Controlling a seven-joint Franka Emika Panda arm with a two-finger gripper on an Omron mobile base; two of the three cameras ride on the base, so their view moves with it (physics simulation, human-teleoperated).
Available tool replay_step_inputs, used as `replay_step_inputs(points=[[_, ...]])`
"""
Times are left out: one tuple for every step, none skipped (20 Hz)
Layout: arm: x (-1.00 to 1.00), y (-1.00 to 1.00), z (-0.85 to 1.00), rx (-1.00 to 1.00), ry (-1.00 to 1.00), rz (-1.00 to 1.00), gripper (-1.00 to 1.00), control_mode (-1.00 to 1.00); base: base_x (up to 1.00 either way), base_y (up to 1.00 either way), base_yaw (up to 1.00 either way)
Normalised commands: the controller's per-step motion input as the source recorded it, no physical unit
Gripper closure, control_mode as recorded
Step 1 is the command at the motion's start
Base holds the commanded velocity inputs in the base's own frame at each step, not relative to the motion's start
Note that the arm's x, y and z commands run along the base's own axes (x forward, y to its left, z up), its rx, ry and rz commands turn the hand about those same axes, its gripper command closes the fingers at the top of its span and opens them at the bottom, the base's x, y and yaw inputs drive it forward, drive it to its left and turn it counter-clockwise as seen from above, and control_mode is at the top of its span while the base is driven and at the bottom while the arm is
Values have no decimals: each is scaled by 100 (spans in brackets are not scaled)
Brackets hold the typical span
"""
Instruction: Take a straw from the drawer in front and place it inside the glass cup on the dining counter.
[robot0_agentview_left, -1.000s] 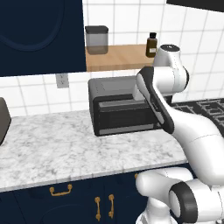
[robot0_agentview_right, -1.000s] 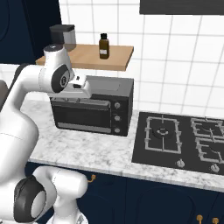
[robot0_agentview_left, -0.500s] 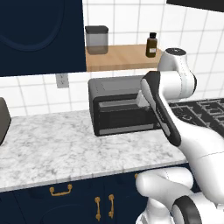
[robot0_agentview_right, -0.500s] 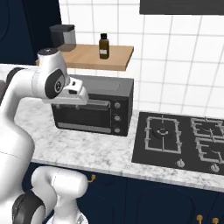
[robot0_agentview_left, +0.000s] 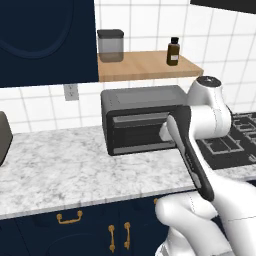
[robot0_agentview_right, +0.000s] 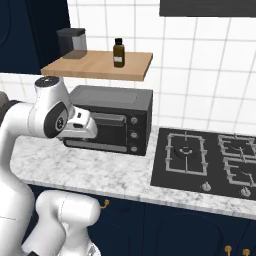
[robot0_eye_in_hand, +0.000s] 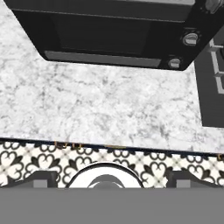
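No straw is in view; gripper (robot0_eye_in_hand: 107, 178) fingers stand wide apart over the marbled worktop (robot0_eye_in_hand: 96, 109).

The arm (robot0_agentview_left: 210, 120) is glossy white with rounded, thick segments; a dark grey band runs along one link; the joint cap at 12 o'clock is dark; the base (robot0_agentview_right: 67, 217) is white, bulbous.

Marbled worktop (robot0_agentview_left: 65, 167) carries toaster oven (robot0_agentview_left: 137, 117), hob (robot0_agentview_right: 200, 160).
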Motion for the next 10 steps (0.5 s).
replay_step_inputs(points=[[-40,0,-44,0,-8,0,-100,-100,0,0,0],[-40,0,-44,0,-8,0,-100,-100,0,0,0],[-37,0,-43,0,-8,-1,-100,-100,0,0,0],[-35,0,-42,0,-8,-1,-100,-100,0,0,0],[-31,0,-40,0,-6,-1,-100,-100,0,0,0],[-32,0,-37,0,-5,-2,-100,-100,0,0,0],[-29,0,-36,0,-5,-3,-100,-100,0,0,0],[-25,0,-34,0,-5,-3,-100,-100,0,0,0],[-24,0,-32,0,-6,-5,-100,-100,0,0,0],[-24,0,-29,0,-6,-5,-100,-100,0,0,0]])
